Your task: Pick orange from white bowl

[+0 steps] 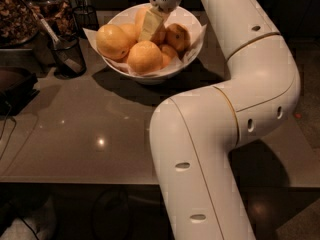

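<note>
White plastic covers the big arm (pixel 225 114) that fills the camera view from six o'clock up to twelve, and its gripper (pixel 150 28) is at the top, dipped into the white bowl (pixel 155 75) amid the piled fruit. Whether it is wide, narrow or already gripping, I cannot tell. An orange (pixel 145 58) at the bowl's six o'clock lies just below the gripper's tip, another sits at nine o'clock, and a darker one at three. I judge the step in hand to be the reach and grasp: nothing looks lifted clear of the pile. The next move calls for settling on a single fruit, squeezing firmly enough for a smooth round skin, then rising straight up so the neighbours and the paper liner (pixel 92 34) are not dragged out. The bowl stands at the far side of a glossy grey-brown table (pixel 100 134) that shows small glints of light. A dark mesh cup (pixel 67 54) stands at the bowl's nine o'clock, near but apart. The room around is dim, with little else to make out.
</note>
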You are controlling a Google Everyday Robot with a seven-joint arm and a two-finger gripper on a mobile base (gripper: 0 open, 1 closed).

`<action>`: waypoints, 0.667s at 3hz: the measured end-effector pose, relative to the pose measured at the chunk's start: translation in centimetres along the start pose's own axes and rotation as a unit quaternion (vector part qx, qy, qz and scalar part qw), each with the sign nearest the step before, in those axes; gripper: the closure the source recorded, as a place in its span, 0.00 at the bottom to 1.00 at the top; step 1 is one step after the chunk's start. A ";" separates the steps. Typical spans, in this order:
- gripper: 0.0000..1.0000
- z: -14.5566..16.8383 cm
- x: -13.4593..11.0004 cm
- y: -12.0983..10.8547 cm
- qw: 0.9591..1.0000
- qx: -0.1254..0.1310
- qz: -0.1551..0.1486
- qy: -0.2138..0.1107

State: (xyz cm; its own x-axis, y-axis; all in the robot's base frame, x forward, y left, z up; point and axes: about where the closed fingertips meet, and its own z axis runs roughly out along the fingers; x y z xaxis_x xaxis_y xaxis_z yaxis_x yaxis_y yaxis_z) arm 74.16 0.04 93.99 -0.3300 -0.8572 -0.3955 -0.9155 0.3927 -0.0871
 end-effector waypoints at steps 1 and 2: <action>0.45 0.0 0.0 0.0 1.000 0.000 0.000 0.000; 0.68 0.0 0.0 0.0 1.000 0.000 0.000 0.000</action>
State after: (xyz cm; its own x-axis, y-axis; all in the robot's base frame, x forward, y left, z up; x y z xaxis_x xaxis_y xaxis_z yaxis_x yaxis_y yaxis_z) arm 74.16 0.04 93.96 -0.3300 -0.8572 -0.3955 -0.9155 0.3927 -0.0871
